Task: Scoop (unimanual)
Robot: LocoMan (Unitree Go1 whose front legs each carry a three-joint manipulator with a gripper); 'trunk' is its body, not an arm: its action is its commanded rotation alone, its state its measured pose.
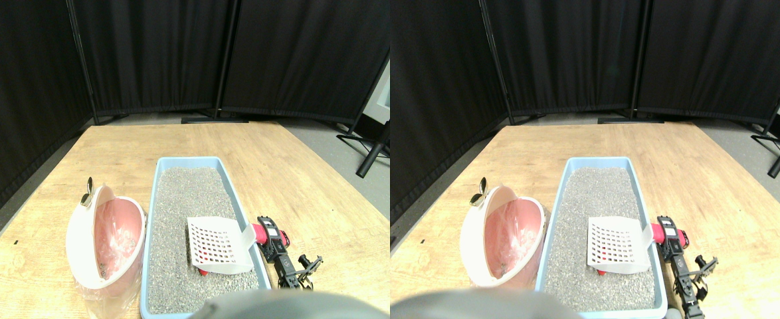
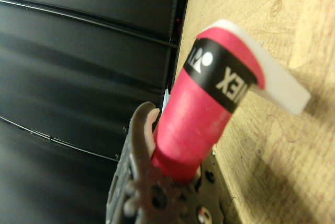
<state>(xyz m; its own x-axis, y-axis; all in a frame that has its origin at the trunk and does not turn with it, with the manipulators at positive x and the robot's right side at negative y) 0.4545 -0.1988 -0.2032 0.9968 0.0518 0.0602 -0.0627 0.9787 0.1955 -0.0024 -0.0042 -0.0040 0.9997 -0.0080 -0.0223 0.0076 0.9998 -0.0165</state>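
Right gripper (image 1: pixel 282 247): nearest the camera, reaching in from the lower right; in the wrist view its jaws clamp the base of the red wrapped handle (image 2: pixel 196 119).
Scoop (image 1: pixel 217 244): 1 white slotted scoop, held by that handle, its blade out over the litter; whether the blade touches the surface cannot be told.
Something red: shows through the slots and below the blade's near edge, what it is unclear.
Litter tray (image 1: pixel 157 199): 1 pale blue tray filled with grey litter (image 1: pixel 184 199), set lengthwise before the robot, probably so the manipulator can sweep along it.
Bin (image 1: pixel 105 242): 1 pink bin with a clear liner, just beside the tray's left wall, upright with its mouth facing up, apparently to receive a tipped load.
Table (image 1: pixel 284 166): wood-topped surface bearing tray and bin.
Backdrop: black curtains (image 1: pixel 164 53).
Stage, judged: scoop gripped and positioned over the litter; transfer to the bin not yet done.
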